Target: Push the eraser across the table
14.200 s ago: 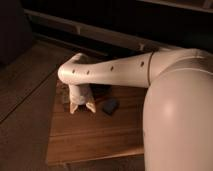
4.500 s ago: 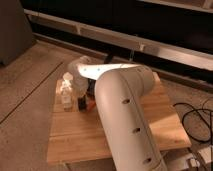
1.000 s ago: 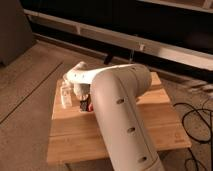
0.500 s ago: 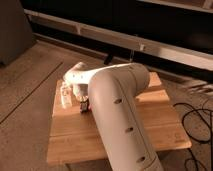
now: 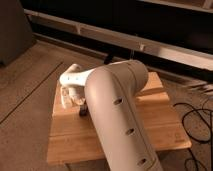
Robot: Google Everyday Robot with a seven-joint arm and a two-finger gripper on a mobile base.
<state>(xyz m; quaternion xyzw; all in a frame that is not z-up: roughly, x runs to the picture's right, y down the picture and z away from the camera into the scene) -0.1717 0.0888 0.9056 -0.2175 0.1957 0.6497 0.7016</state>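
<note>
The table (image 5: 155, 127) is a light brown plank top that fills the middle of the camera view. My white arm reaches across it from the lower right. The gripper (image 5: 70, 98) hangs under the wrist at the table's left part, close to the left edge. The eraser (image 5: 83, 111), a small slim black block, shows just right of and below the gripper, at the edge of my arm. I cannot tell whether the gripper touches it. Pale shapes at the gripper blend with it.
Black cables (image 5: 196, 117) lie on the floor right of the table. A long dark ledge with a pale rail (image 5: 165, 47) runs behind the table. Grey floor (image 5: 25, 95) lies to the left. My arm hides the table's middle.
Over the last second the gripper has crept slightly left near the table's left edge, and the eraser has moved as well. Since the earliest frame the arm has swung across the table's middle.
</note>
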